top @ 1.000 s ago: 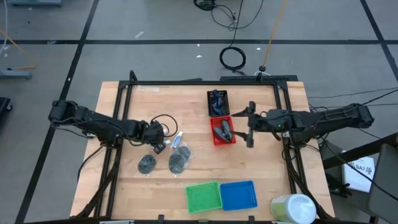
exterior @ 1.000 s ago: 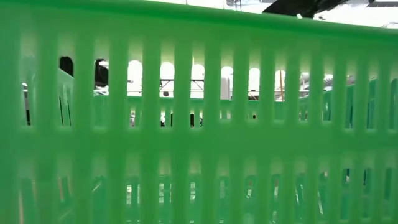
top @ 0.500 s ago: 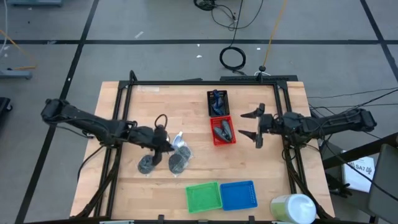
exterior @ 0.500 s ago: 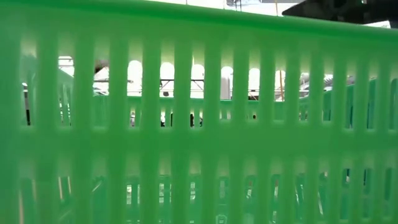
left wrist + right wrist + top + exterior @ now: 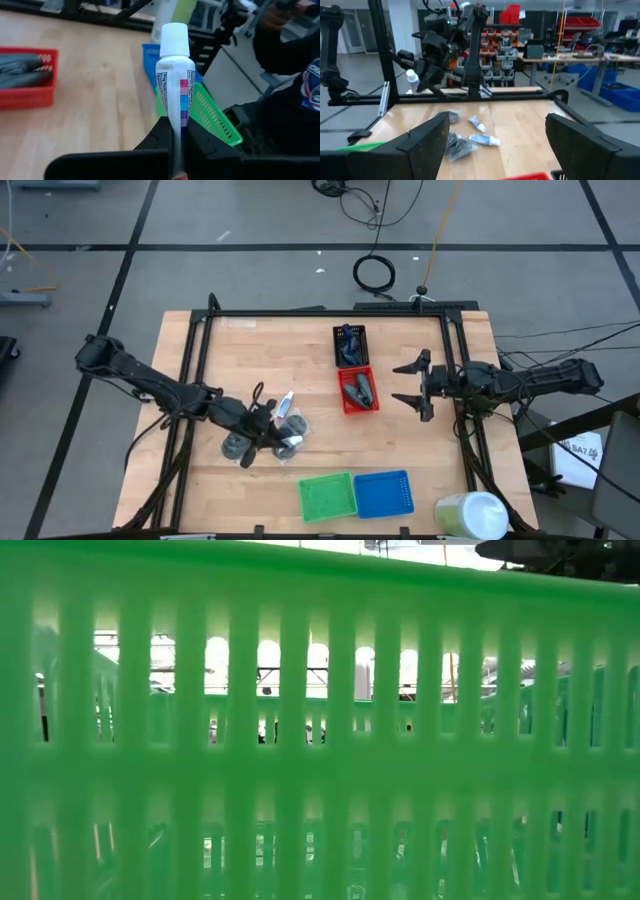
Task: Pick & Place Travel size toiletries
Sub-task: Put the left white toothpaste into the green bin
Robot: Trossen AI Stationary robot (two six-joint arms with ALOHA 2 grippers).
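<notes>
While the left pincer [image 5: 177, 137] is shut tight on a thin white tube [image 5: 173, 80], the tube stands up out of it, cap end away from the fingers. So the tube's long side runs straight on from the pincer, not across it. The high view puts this left pincer [image 5: 268, 428] over the near-left part of the bench [image 5: 240, 340], right by the three round dark pads [image 5: 240, 446] that lie there. Two more small tubes lie on the wood just beside them.

The baskets are what matter next. Along the near edge sit the green basket [image 5: 328, 496] and the blue basket [image 5: 384, 493], side by side. Both are close to the left pincer, toward the near-right of it. In the left wrist view the green basket [image 5: 212, 117] shows just past the held tube. The red basket [image 5: 358, 391] and the black basket [image 5: 350, 344] sit in the middle of the bench, farther off, and the red one has dark bottles in it, the black one a crumpled dark blue thing.

I think the tube should go in one of the near baskets, cap end first or laid flat. I cannot tell which one is right.

The right pincer [image 5: 418, 384] waits wide open and holds nothing. It hangs past the red basket, toward the right edge.
</notes>
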